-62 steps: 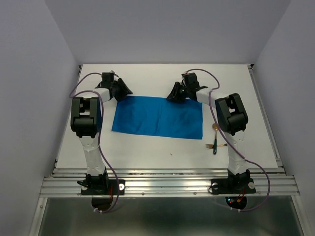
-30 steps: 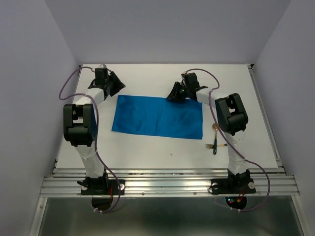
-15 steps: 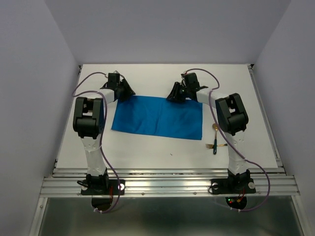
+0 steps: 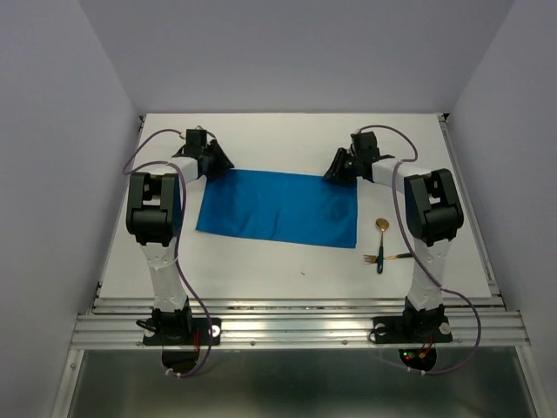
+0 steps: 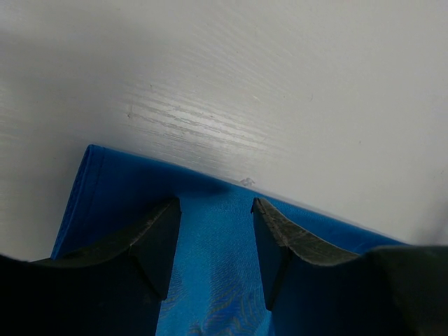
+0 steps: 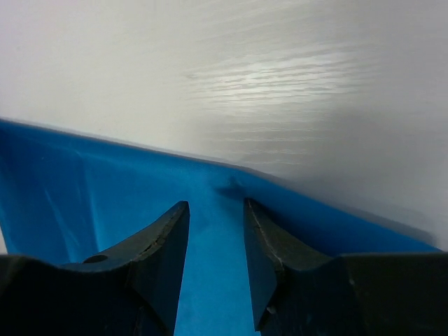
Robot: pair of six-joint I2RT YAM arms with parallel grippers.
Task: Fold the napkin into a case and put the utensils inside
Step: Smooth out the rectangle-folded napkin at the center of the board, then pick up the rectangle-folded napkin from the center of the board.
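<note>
The napkin [image 4: 278, 207] is lying flat in the middle of the table [image 4: 261, 266] as a wide blue rectangle, its long edges running left to right, and no narrow case is showing yet. Judging by that, the folding step is in hand.

The left fingers [image 5: 150, 245] are hovering at the napkin's far left corner and the right fingers [image 6: 161, 245] at its far right corner. In both wrist views the two fingers are standing apart, the left pair somewhat wider, straddling the far edge with blue cloth showing in the gap. Neither pair is gripping anything.

The next move is probably calling for the left pair to open wider and lift away while the right pair moves to the napkin's right edge, the cloth staying flat. Pinching only the top layer may matter; whether the cloth is already doubled I cannot tell.

The spoon [image 4: 381, 225] and fork [image 4: 372, 259] are lying just beside the napkin's near right corner, seemingly crossing each other, close to the right arm's forearm. Bare table is stretching along the far side and the near side, giving room to work.
</note>
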